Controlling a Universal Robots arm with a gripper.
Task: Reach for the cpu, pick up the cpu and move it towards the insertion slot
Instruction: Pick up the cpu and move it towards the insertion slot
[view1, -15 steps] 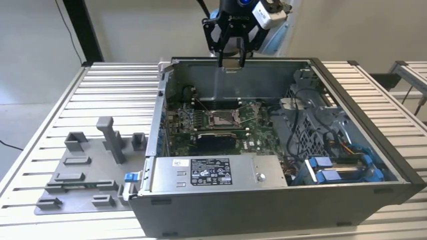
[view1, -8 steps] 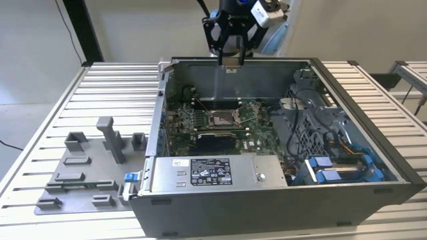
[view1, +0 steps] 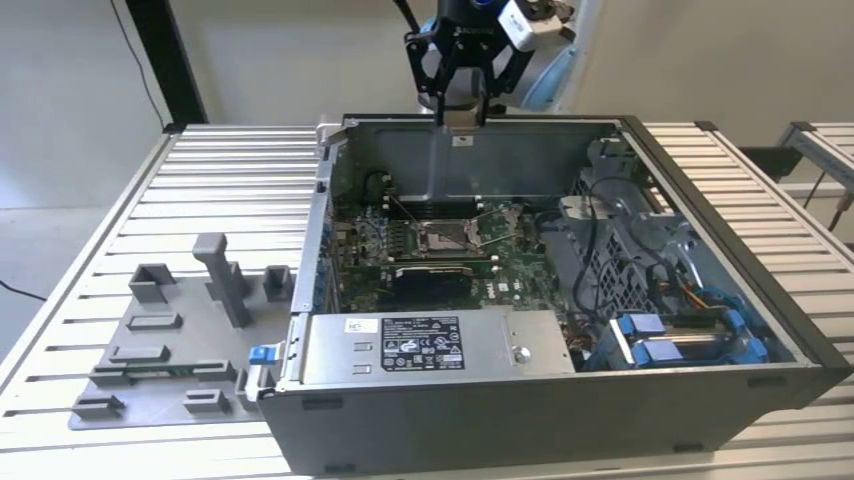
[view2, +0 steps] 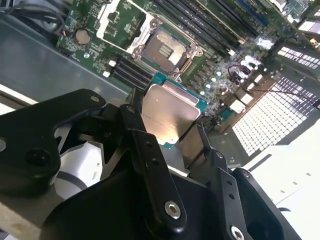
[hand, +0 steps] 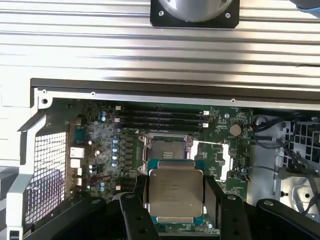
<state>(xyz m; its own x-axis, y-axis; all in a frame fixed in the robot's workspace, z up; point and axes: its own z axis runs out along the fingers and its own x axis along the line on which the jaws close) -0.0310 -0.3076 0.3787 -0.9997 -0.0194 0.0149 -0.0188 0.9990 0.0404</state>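
The cpu (hand: 176, 192) is a flat silver square with a thin teal edge. It sits between the two black fingers (hand: 211, 200) of the gripper (hand: 176, 200), and the jaws are squeezed onto its two sides. So the chip is already picked up and is in the air. In the second wrist view the cpu (view2: 170, 117) shows its shiny top, held flat and a bit turned.

The insertion slot (hand: 167, 150) lies below and just past the chip in the first wrist view. It is a square metal frame with a dark middle, on the green board (hand: 110, 145). The slot (view2: 162, 47) looks open in the second wrist view, with its frame flipped back beside it.

In the exterior view the gripper (view1: 461, 118) hangs high, above the back wall of the computer case (view1: 534, 150), and the slot (view1: 445, 237) is well below it on the case floor.

To do this step well, I think the arm should move slowly and keep the chip flat. The grip should stay firm but gentle, since a thin chip could slip or tip. The chip's edges should line up square with the frame of the slot. The arm should also stay away from the case walls and the wires (view1: 627, 200) on the exterior view's right.
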